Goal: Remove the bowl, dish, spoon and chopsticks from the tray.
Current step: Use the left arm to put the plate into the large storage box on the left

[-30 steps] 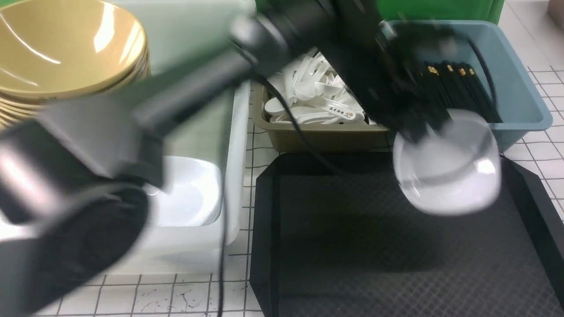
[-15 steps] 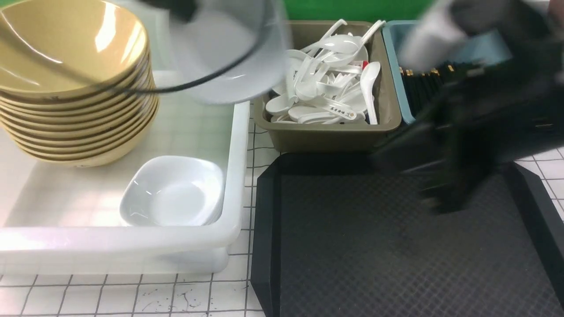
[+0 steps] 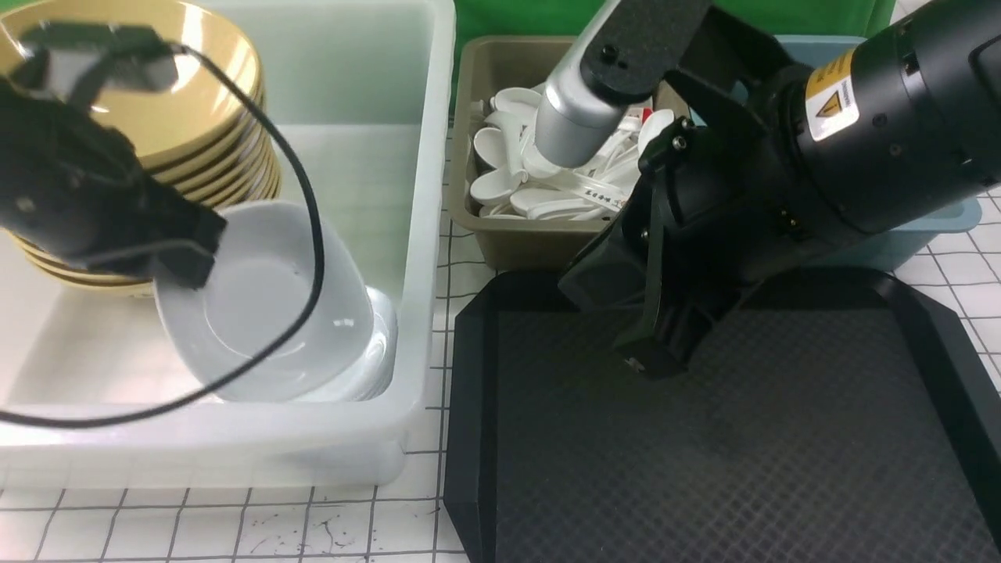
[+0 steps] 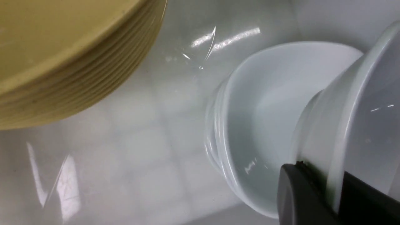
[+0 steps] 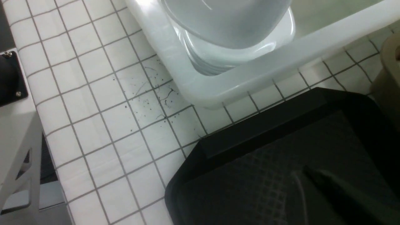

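- One black tray (image 3: 704,438), one white tub (image 3: 426,234), one olive bin (image 3: 539,246) and one blue bin (image 3: 950,215) are seen; the blue bin is partly covered by the right arm (image 3: 735,172).
- One stack of yellow bowls (image 3: 195,102) is stood in the tub; several rims can be made out, but an exact count cannot be given, and which is the task's bowl cannot be told.
- One white dish (image 3: 258,266) is held tilted over a short pile of white dishes (image 3: 379,344) in the tub; at least two are layered in that pile.
- Many white spoons (image 3: 508,188) are heaped in the olive bin, too tangled to be counted; one red handle tip (image 3: 647,115) is shown among them.
- The held dish is pinched at its wall by the left gripper (image 4: 328,187), its rim passing between the fingers; its body is extended beyond them, over the pile.
- The fingers of the right gripper (image 3: 626,324) are closed together above the tray, well apart from the held dish.
- Small characters are printed along one spoon handle (image 3: 598,189), too small to be read.
- A yellow and white label (image 3: 832,98) with a warning triangle is carried on the right arm; its lettering is too small to be read.
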